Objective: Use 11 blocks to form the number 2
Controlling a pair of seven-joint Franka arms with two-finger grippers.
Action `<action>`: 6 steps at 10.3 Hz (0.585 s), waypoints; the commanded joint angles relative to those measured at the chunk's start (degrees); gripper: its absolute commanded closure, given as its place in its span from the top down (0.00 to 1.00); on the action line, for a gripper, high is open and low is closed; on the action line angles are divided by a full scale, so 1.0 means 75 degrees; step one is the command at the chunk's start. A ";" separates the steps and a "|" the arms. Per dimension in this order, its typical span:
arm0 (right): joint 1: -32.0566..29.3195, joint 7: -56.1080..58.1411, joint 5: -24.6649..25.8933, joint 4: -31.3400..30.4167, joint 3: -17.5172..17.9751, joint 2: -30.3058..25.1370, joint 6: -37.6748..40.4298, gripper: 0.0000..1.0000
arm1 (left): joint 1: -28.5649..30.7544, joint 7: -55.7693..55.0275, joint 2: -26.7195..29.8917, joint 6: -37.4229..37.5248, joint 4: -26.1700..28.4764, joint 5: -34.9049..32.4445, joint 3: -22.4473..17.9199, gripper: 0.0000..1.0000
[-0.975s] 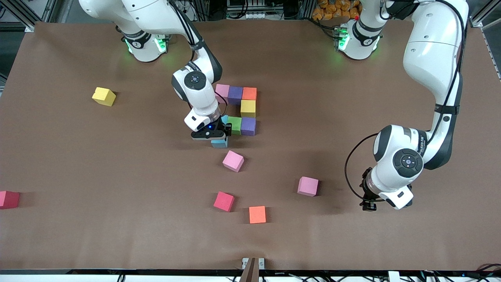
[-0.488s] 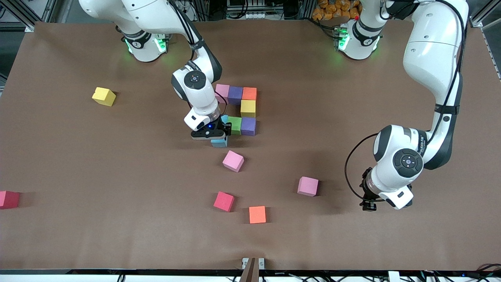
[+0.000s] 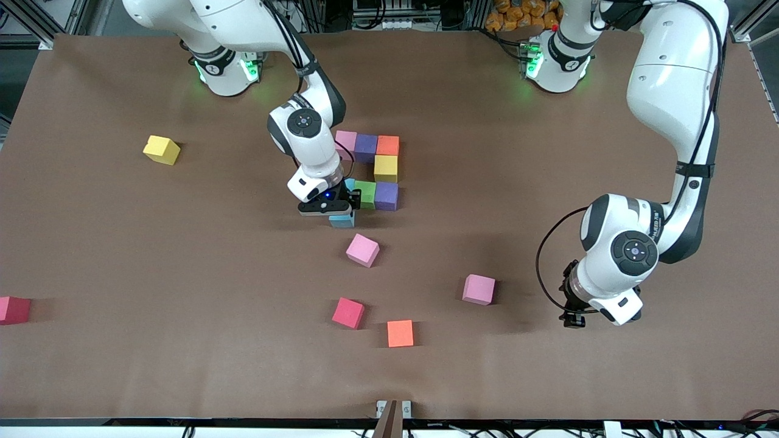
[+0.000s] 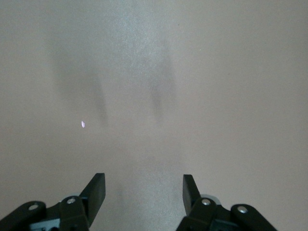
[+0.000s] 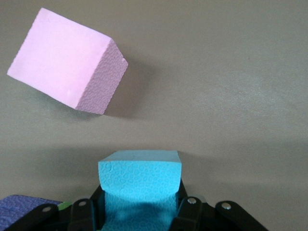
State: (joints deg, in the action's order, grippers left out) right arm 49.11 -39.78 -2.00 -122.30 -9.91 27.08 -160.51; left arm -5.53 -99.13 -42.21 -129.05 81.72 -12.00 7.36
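You have a blue block (image 5: 139, 185) clamped between the jaws of the right gripper (image 3: 341, 210), set low at the corner of the partly built figure, just nearer the front camera than another blue block (image 3: 349, 183). That figure so far runs pink block (image 3: 345, 142), purple block (image 3: 366, 146), orange block (image 3: 387, 145) in a row, a yellow block (image 3: 386, 168) below the orange one, then a second purple block (image 3: 386, 196) and a green block (image 3: 365, 194) leading back to the blue pair.

Loose on the worktop (image 3: 548, 377) you see a tilted pink block (image 3: 363, 250) close to the held one, another pink block (image 3: 478, 289), a red block (image 3: 348, 312), an orange block (image 3: 400, 333), a yellow block (image 3: 161, 149) and a dark red block (image 3: 13, 309) at the edge toward the right arm's end.

Your left gripper (image 4: 143, 190) waits over bare worktop toward the left arm's end, its jaws partly apart and holding nothing.

No writing is legible on any block.
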 commanded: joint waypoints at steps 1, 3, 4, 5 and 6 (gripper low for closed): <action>0.0062 -0.0275 0.0150 -0.0275 0.0091 -0.0200 0.0120 0.19 | -0.0048 0.0058 -0.0044 -0.0031 -0.0092 -0.0053 -0.0043 0.73; 0.0062 -0.0275 0.0150 -0.0310 0.0091 -0.0200 0.0132 0.19 | -0.0048 0.0057 -0.0044 -0.0020 -0.0092 -0.0053 -0.0043 0.73; 0.0062 -0.0275 0.0150 -0.0334 0.0091 -0.0212 0.0132 0.19 | -0.0048 0.0046 -0.0044 -0.0019 -0.0092 -0.0053 -0.0043 0.73; 0.0062 -0.0263 0.0150 -0.0357 0.0091 -0.0235 0.0132 0.19 | -0.0048 0.0034 -0.0044 -0.0019 -0.0092 -0.0053 -0.0043 0.73; 0.0038 -0.0228 0.0150 -0.0357 0.0091 -0.0247 0.0132 0.19 | -0.0048 0.0034 -0.0044 -0.0019 -0.0092 -0.0053 -0.0043 0.73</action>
State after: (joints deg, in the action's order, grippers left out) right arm 49.12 -39.86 -2.00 -122.55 -9.54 26.83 -160.22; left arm -5.53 -99.13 -42.21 -129.06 81.72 -12.00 7.36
